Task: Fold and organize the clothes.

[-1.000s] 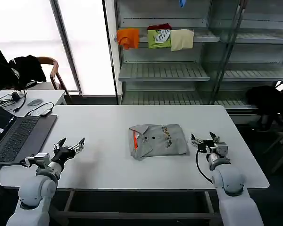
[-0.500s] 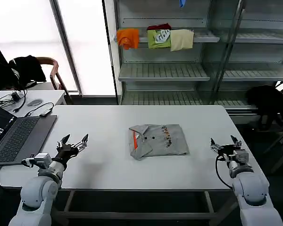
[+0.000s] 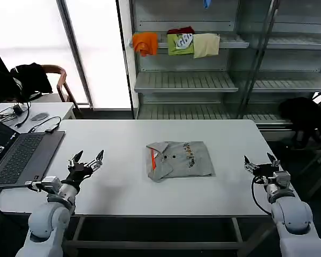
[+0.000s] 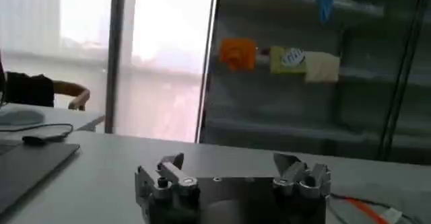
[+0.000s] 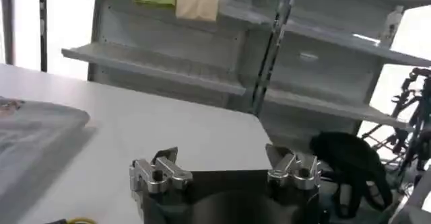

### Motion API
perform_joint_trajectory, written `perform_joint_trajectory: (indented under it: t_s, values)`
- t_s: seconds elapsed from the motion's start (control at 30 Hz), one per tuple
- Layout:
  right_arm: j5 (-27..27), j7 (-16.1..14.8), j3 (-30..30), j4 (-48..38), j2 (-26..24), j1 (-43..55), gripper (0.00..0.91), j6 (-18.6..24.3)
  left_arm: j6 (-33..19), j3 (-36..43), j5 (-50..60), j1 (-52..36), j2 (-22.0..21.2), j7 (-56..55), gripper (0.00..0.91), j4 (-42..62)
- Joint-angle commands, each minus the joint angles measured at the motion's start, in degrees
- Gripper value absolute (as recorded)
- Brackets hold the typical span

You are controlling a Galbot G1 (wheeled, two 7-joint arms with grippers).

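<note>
At the table's [image 3: 123,203] centre a single grey shirt is seen folded flat, touched by nothing. Both grippers are spread open and empty: the right gripper [image 3: 260,163] has been drawn well away toward the table's right edge, the left gripper [image 3: 86,159] raised slightly; folding is judged finished.

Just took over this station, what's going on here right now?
Nothing is being held. The folded grey shirt lies flat mid-table. The left tool hovers open over the table left of the shirt, near the laptop. The right tool hovers open near the table's right edge, apart from the shirt.
</note>
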Motion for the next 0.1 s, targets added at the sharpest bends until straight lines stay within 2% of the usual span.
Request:
perform_joint_trajectory:
  t_s: [0.03,0.1]
  values:
    - [0.55,-0.45,0.73,-1.64,-1.11,0.58,0.907,1.88,-1.21,0.52,0.74,-0.22,-1.85,-0.20,0.907,-0.22]
    - [0.65,-0.56,0.72,-2.19,-1.33,0.72,0.907,2.12,-1.19,0.74,1.12,-0.28,-2.20,-0.27,0.907,-0.23]
